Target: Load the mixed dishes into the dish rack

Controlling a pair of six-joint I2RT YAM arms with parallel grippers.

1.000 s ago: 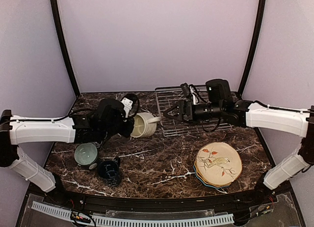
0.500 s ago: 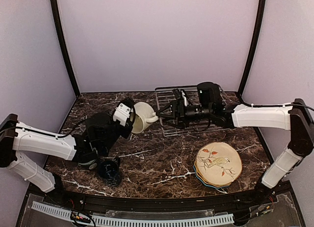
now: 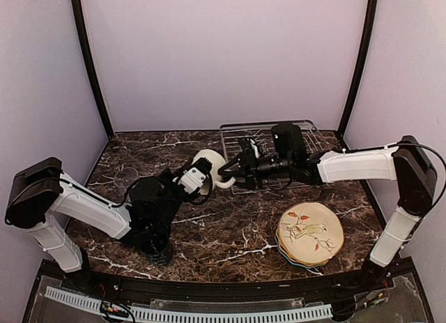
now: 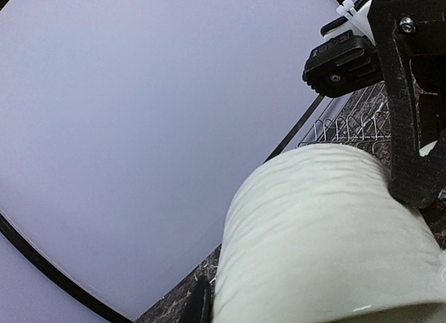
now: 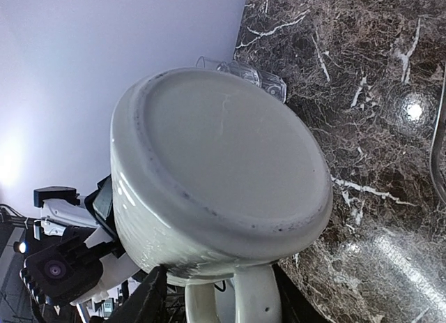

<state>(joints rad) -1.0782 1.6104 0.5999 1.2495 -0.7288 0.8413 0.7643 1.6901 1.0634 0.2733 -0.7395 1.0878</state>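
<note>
Left tool is clamped on the cream mug, holding it up off the bench just in front of the near-left corner of the dish rack. The mug is tipped on its side. On my right wrist feed I'm staring straight at its flat base, with the handle pointing down toward the bottom of the picture.

Right tool is right up against the mug on the handle side. One black finger sits left of the handle and there's more dark stuff right of it, so it's straddling the handle. It's still loose, not clenched yet.

The left wrist feed is mostly pale backdrop, with the mug at lower right, the right arm's black finger pressed against it and a bit of silver rack wire behind.

The clear glass tumbler is on the bench beyond the mug. The scalloped plates are stacked at front right, cream bird one on top.
</note>
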